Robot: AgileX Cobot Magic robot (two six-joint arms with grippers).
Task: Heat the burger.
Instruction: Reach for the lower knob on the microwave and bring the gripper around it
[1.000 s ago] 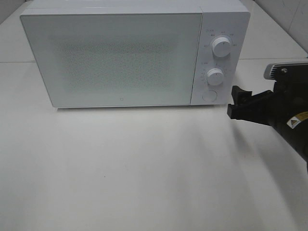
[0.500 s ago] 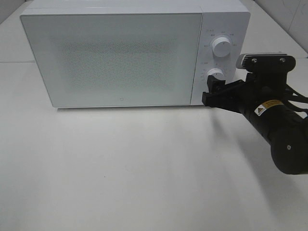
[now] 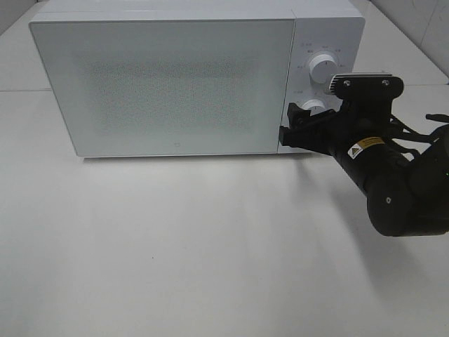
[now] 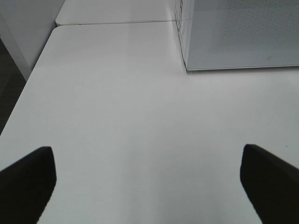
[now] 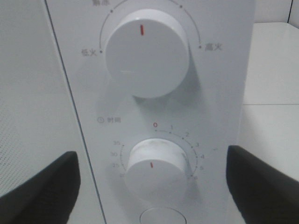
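Note:
The burger is out of view. The white microwave (image 3: 175, 84) stands at the back of the table with its door closed. My right gripper (image 3: 293, 126) is open, its fingers in front of the control panel at the height of the lower timer knob (image 3: 313, 107). In the right wrist view the right gripper (image 5: 152, 186) has its dark fingers (image 5: 37, 191) on either side of the timer knob (image 5: 156, 163), apart from it; the power knob (image 5: 147, 56) is above. My left gripper (image 4: 148, 186) is open over bare table, nothing between its fingers.
A round door button (image 5: 163, 217) sits below the timer knob. The microwave's corner (image 4: 238, 32) shows in the left wrist view, with the table's edge (image 4: 28, 79) dropping to a dark floor. A seam (image 3: 393, 86) crosses the tabletop behind the right arm.
My right arm has moved left from the table's right edge to the microwave's control panel, its fingers now in front of the lower knob. The microwave has not changed.

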